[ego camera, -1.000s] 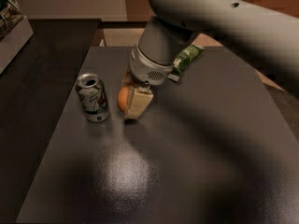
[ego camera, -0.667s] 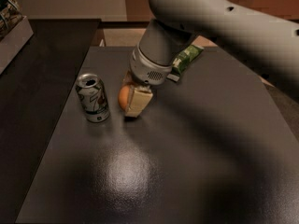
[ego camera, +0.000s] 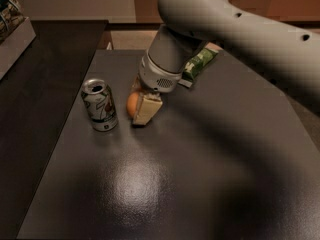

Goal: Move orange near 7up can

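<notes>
The orange (ego camera: 131, 105) sits low on the dark table (ego camera: 200, 174), just right of the 7up can (ego camera: 100, 105), with a small gap between them. The can stands upright, silver-white with green markings and an open silver top. My gripper (ego camera: 138, 107) comes down from above and is opening at the orange. One cream finger (ego camera: 147, 109) is at its right side; the other finger is mostly hidden behind the fruit. The grey wrist (ego camera: 162, 69) rises above it.
A green chip bag (ego camera: 198, 64) lies behind the wrist at the table's far side. My large grey arm (ego camera: 250, 29) spans the upper right. A lower dark counter (ego camera: 45, 59) lies to the left, with a box (ego camera: 12, 19) at the far left edge.
</notes>
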Robot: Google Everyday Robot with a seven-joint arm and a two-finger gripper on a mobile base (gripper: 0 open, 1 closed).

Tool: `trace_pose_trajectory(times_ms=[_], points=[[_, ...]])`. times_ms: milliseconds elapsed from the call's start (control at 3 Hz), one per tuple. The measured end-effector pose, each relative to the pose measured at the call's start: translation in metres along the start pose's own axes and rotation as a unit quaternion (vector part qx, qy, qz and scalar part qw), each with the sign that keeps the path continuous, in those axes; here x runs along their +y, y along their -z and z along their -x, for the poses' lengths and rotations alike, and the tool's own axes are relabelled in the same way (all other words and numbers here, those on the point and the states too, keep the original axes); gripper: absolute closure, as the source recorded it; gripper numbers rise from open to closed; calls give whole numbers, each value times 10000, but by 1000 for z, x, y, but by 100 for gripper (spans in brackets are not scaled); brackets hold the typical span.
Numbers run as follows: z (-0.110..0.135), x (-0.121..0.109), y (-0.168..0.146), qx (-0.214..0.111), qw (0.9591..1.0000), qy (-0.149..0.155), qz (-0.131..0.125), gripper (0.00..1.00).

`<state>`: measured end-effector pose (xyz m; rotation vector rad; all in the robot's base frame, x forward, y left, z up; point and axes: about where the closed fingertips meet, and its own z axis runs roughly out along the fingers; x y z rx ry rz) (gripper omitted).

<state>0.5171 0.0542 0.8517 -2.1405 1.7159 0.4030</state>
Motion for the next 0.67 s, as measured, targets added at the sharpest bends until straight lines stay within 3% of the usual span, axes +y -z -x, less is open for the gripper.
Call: trace_pose_trajectory(times_ms=[333,667], points=[[-8,1,-9,-64,9999,-7,82,0],[-8,1,-9,-64,9999,-6,82,0]])
